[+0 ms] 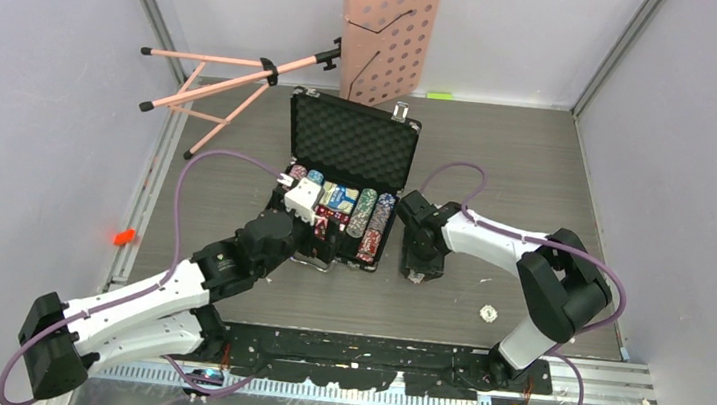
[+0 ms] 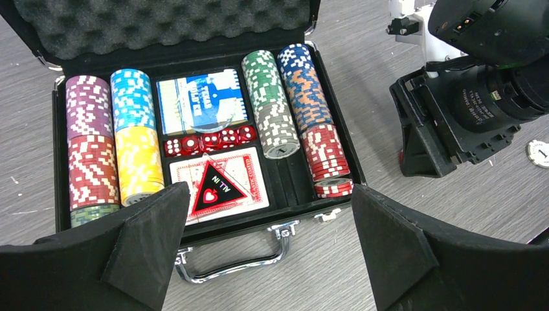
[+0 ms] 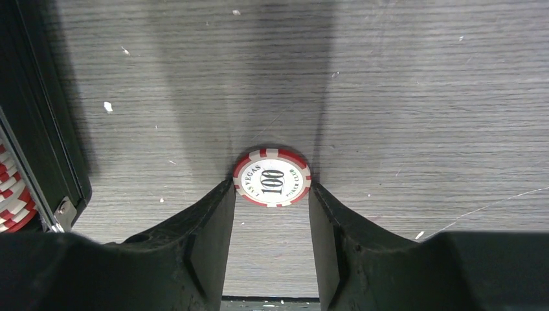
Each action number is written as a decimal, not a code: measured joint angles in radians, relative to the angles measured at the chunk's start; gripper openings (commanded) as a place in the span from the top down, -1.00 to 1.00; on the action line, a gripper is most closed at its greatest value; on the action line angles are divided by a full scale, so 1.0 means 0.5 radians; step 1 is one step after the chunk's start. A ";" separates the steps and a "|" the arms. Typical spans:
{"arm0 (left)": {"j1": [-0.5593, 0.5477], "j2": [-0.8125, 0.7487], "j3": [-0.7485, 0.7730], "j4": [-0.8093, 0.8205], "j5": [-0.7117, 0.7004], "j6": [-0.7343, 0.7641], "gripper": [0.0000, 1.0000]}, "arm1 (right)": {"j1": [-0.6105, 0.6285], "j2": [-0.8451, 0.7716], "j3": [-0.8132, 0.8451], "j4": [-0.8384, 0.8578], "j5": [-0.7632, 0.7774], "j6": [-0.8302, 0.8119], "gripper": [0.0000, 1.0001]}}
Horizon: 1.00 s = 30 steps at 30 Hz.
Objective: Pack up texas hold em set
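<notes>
Currently retrieving a stray red-and-white chip (image 3: 272, 177) from the tabletop (image 3: 421, 97) beside the open case (image 1: 351, 141): right end effector (image 3: 272, 189) pinched on its edges, left end effector (image 2: 268, 191) spread wide, empty. Next: lift, slot among red chips (image 2: 327, 159).

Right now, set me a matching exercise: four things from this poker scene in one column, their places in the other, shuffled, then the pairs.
1. red dice
2. red 100 chip
3. white chip
4. left gripper

A. on the table, between the fingers of the right gripper
B. open, near the handle of the case
C. in the case, between the two card decks
D. on the table, apart from case and grippers

Pairs: 1-C, 2-A, 3-D, 4-B
</notes>
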 measured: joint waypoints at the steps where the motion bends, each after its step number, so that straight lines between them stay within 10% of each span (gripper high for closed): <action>1: 0.000 0.003 0.000 0.004 0.000 -0.007 -0.99 | 0.000 0.002 0.001 0.000 0.001 -0.002 0.06; 19: 0.000 0.336 0.000 0.070 0.184 -0.429 -0.99 | -0.027 -0.313 0.007 -0.004 0.140 -0.057 0.26; 24: 0.003 0.459 0.010 0.160 0.307 -0.576 -0.99 | -0.031 -0.474 0.008 -0.037 0.188 -0.052 -0.53; 30: 0.015 0.541 0.098 0.161 0.390 -0.649 -0.99 | -0.224 -0.458 -0.005 -0.117 0.214 -0.056 -0.57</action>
